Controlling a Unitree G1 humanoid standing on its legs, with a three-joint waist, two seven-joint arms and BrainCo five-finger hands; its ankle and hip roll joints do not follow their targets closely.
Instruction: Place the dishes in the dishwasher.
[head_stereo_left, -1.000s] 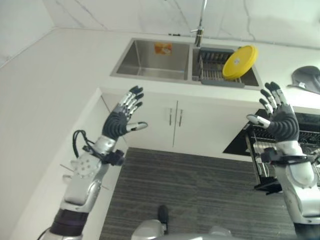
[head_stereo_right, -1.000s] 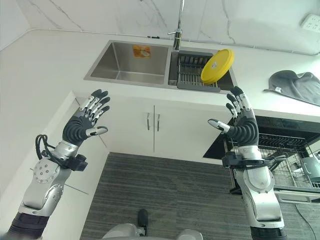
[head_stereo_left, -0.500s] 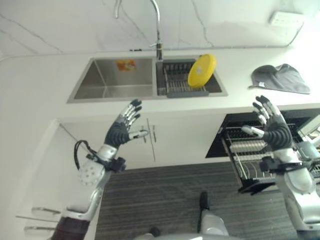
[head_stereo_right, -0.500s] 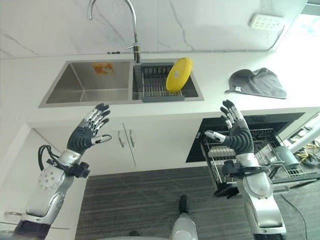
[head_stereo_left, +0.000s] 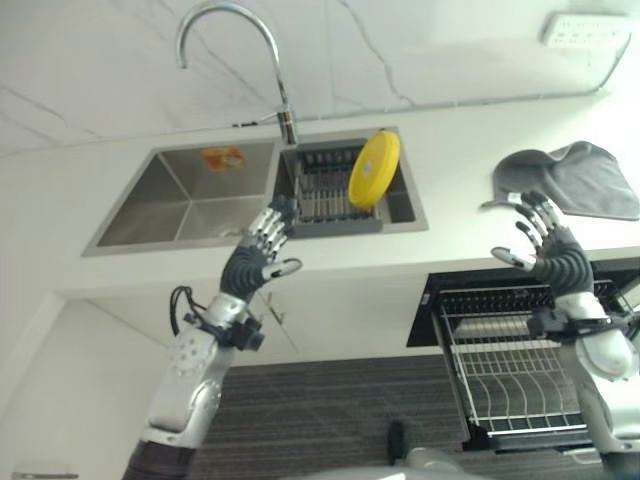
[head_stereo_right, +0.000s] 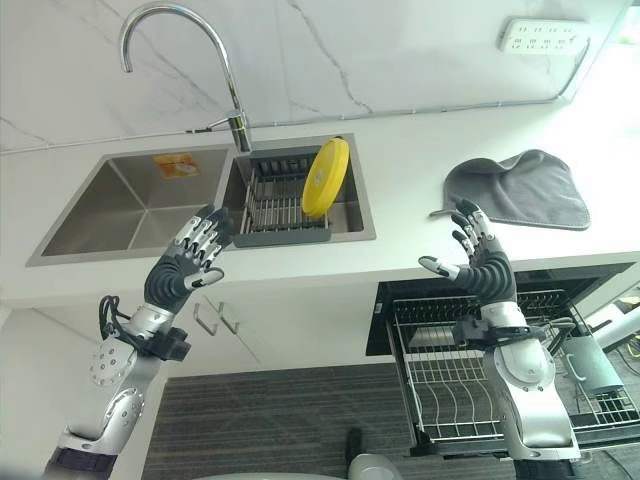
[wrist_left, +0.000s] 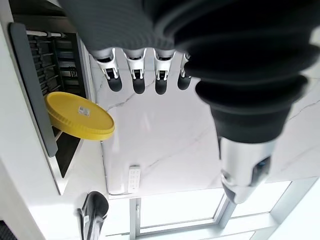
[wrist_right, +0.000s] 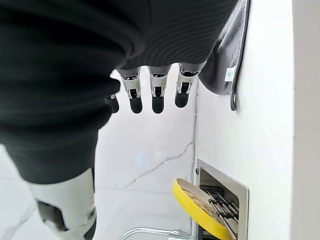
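Silver hands (head_stereo_right: 188, 268) (head_stereo_right: 484, 266) spread, empty.

head stereo pair looking down, wrist cameras facing wall

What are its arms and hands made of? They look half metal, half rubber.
Each arm is smooth silver-grey shell. The left hand and right hand wear a dark ribbed cover over back and wrist, like a bellows. The fingers are silver with dark tips, and each hand has a thumb set apart.
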